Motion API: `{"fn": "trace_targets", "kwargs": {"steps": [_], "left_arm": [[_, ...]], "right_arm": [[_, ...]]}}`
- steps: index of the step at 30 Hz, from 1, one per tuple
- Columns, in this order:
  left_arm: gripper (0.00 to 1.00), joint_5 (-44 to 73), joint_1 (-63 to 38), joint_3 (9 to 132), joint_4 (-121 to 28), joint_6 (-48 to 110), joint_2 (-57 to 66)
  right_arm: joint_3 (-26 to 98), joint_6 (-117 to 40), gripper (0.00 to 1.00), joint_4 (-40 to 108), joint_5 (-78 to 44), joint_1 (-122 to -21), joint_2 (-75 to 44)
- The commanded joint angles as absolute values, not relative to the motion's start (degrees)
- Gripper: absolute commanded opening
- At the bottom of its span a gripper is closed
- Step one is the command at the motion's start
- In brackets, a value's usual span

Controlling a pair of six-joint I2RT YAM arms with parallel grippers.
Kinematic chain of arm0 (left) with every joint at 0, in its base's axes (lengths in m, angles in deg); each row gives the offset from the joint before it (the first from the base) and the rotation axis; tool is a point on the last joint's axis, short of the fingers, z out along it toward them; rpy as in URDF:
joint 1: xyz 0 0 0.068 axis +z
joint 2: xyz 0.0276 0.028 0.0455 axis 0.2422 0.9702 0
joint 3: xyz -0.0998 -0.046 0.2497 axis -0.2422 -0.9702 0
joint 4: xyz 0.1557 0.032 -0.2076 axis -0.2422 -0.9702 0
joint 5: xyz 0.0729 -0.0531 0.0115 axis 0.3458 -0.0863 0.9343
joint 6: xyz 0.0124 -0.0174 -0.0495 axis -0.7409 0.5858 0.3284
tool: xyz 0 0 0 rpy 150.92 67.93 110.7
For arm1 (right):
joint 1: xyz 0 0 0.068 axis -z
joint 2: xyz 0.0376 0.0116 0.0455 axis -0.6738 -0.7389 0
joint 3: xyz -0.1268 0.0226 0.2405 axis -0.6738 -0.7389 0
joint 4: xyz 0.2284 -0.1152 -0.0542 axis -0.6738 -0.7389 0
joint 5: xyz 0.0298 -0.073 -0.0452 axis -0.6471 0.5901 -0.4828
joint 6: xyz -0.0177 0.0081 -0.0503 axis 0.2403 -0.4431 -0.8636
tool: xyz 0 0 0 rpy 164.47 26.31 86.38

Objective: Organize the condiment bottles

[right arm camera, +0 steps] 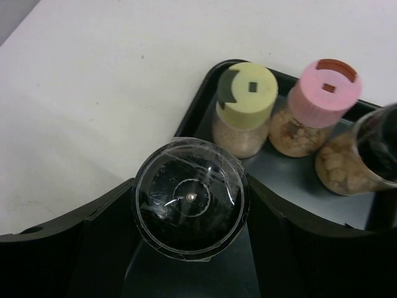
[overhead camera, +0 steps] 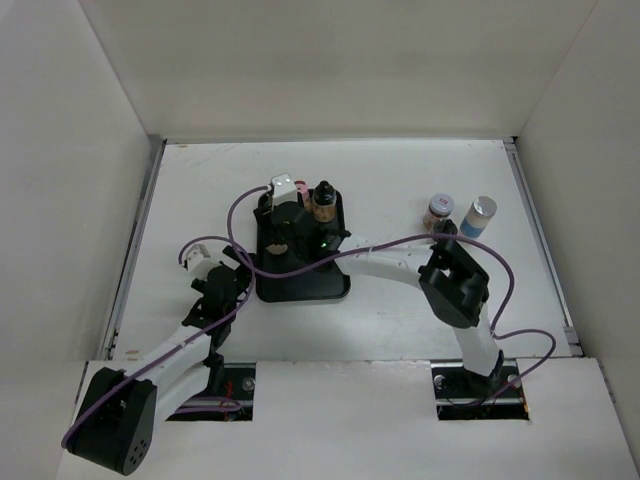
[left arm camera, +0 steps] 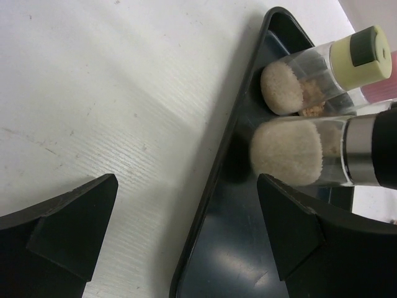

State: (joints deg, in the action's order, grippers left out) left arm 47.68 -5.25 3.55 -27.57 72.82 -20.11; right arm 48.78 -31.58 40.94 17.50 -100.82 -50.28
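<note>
A black tray (overhead camera: 320, 285) lies mid-table. My right gripper (overhead camera: 285, 228) is over its far part, shut on a black-capped bottle (right arm camera: 191, 208) with a clear cover, seen from above between the fingers (right arm camera: 74, 248). I cannot tell if it touches the tray. A yellow-capped jar (right arm camera: 247, 105), a pink-capped jar (right arm camera: 322, 102) and a third jar (right arm camera: 356, 158) stand at the tray's far end. My left gripper (overhead camera: 228, 278) is open and empty, just outside the tray's left rim (left arm camera: 211, 186). In the left wrist view the yellow-capped jar (left arm camera: 329, 68) and a silver-banded bottle (left arm camera: 310, 152) show.
Two more bottles stand on the table at the right: a brown grey-capped one (overhead camera: 438, 212) and a blue-labelled silver-capped one (overhead camera: 480, 215). White walls enclose the table on three sides. Purple cables loop over both arms.
</note>
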Motion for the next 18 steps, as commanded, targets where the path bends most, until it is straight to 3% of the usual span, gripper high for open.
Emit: {"fn": "trace_targets", "kwargs": {"steps": [1, 4, 9, 18], "left_arm": [[1.00, 47.6, -5.4, 3.4, -26.2, 73.4, -20.4], [1.00, 47.3, -5.5, 3.2, -26.2, 73.5, -21.1], [1.00, 47.3, -5.6, 3.4, -26.2, 73.6, -20.3], [1.00, 47.1, -5.1, 3.2, -26.2, 73.5, -20.7]], "right_arm": [[54.4, -32.8, 0.59, 46.7, 18.7, -101.2, -51.5], [54.2, -31.4, 0.63, 46.7, 19.0, -101.3, -53.2], [54.1, -29.2, 0.87, 46.4, 18.9, -101.3, -53.7], [43.6, -26.1, 0.93, 49.0, 19.4, -99.4, -39.3]]}}
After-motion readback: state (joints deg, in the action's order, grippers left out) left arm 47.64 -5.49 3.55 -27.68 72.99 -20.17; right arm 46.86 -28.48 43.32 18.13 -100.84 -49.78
